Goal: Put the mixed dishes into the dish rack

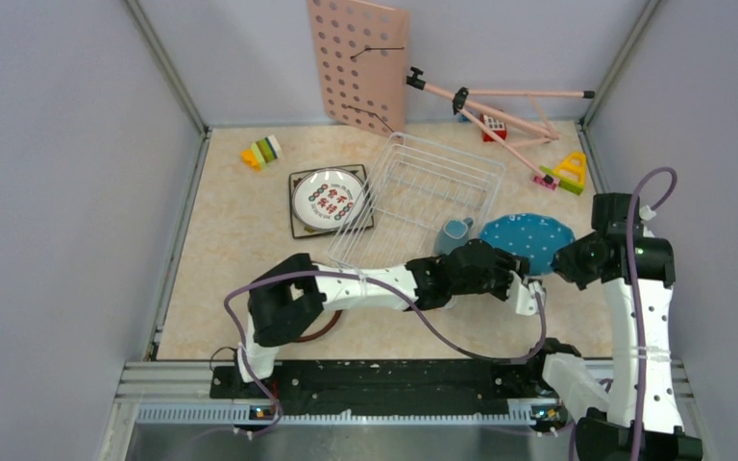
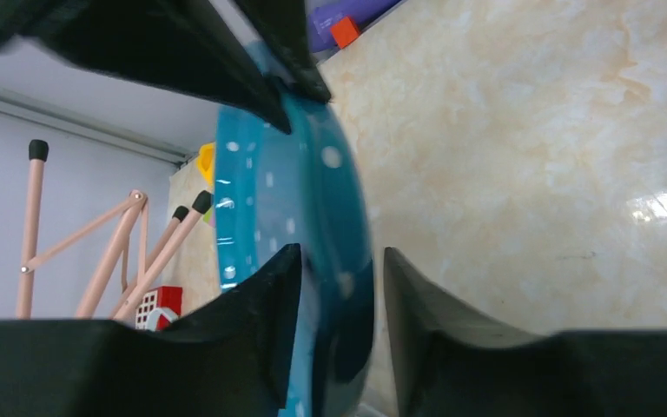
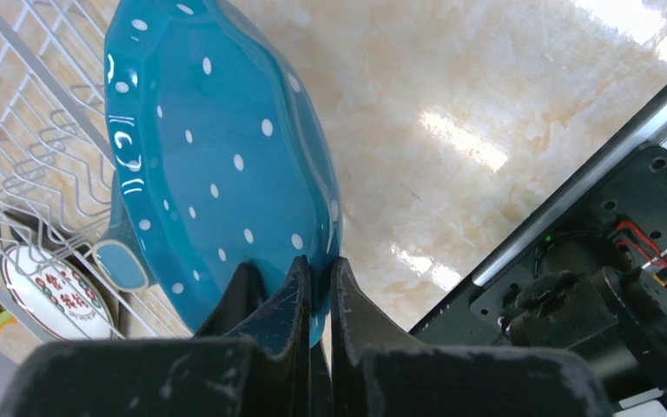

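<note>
The blue polka-dot plate (image 1: 528, 238) stands tilted to the right of the dish rack (image 1: 432, 197). My right gripper (image 3: 320, 261) is shut on the plate's (image 3: 217, 148) rim. My left gripper (image 2: 340, 252) is open and straddles the opposite rim of the plate (image 2: 287, 200). Its left finger touches the plate, and a gap shows at the right finger. In the top view the left gripper (image 1: 530, 291) reaches across from the left. The blue-grey mug (image 1: 454, 233) sits in the rack. The white plate with characters (image 1: 328, 198) lies on the square floral plate (image 1: 298, 226). A brown-rimmed plate (image 1: 322, 331) peeks out under the left arm.
A pink pegboard (image 1: 357, 62) leans on the back wall, with a pink folding stand (image 1: 500, 110) to its right. Toy blocks lie at the back left (image 1: 261, 152) and back right (image 1: 567, 173). Walls close in the table on both sides.
</note>
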You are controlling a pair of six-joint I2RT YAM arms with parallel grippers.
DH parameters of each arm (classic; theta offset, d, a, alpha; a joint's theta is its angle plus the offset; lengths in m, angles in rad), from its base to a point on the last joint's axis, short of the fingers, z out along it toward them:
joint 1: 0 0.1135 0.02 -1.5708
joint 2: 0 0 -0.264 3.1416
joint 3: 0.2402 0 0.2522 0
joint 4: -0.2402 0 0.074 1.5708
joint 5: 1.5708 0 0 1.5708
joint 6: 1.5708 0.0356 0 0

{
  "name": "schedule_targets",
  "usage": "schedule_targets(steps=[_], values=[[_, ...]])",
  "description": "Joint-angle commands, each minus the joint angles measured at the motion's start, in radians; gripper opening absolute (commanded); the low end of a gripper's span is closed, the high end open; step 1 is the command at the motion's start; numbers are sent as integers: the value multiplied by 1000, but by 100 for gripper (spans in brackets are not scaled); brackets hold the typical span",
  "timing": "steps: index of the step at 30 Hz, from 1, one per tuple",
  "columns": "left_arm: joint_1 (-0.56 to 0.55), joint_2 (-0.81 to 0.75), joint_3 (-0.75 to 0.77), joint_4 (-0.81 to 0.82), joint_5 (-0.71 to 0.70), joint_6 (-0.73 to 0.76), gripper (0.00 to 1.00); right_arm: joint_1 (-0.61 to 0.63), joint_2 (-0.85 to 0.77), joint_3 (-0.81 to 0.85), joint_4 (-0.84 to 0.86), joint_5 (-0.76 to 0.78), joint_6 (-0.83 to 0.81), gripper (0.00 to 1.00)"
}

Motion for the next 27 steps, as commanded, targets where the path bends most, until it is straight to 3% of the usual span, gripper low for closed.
schedule_targets(steps=[1, 3, 6, 7, 11, 12, 18, 27], values=[[-19, 75, 77, 158, -61, -11, 28, 6, -35, 132, 77, 52, 1, 0], [-21, 92, 92, 202, -69, -41, 0, 6, -38, 156, 71, 81, -13, 0], [-21, 92, 82, 267, -60, -72, 0, 6, -58, 170, 92, 105, -36, 4], [-22, 90, 78, 282, -54, -83, 0, 6, -70, 173, 104, 116, -40, 12], [-21, 56, 50, 363, -22, -168, 0, 6, -134, 189, 151, 199, -62, 73], [-22, 46, 45, 380, -16, -189, 0, 6, -149, 197, 169, 226, -78, 77], [3, -44, 22, 442, -77, -362, 0, 6, -188, 303, 204, 394, -105, 80], [149, -285, -84, 548, -135, -986, 0, 6, -261, 267, 302, 467, -117, 80]])
